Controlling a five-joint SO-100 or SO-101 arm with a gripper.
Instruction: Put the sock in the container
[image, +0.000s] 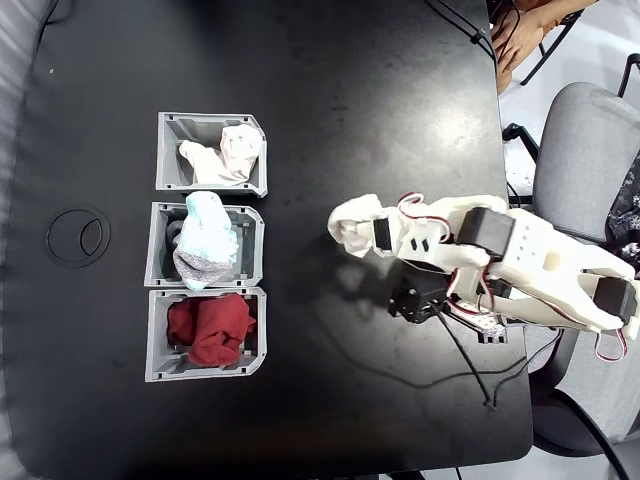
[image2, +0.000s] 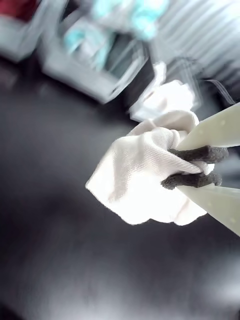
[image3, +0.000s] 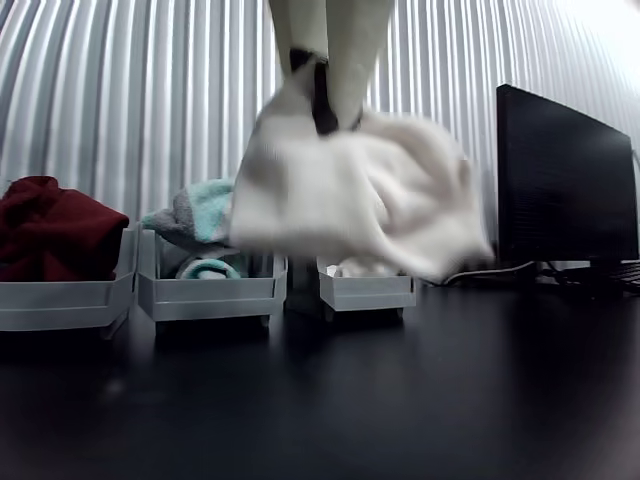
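Blurring badly in the wrist view — bins (image2: 90, 65) beyond the sock (image2: 145, 180); hiding most of the container (image3: 367, 290) in the other view.

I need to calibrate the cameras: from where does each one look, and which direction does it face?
Fixed view: above, facing down on the black table; white arm, gripper.
Wrist view: on the arm, facing past the fingers clamping the cream-white fabric sock.
Other view: at table level, facing the grey plastic container with whitish cloth; gripper above.
All share the sock.
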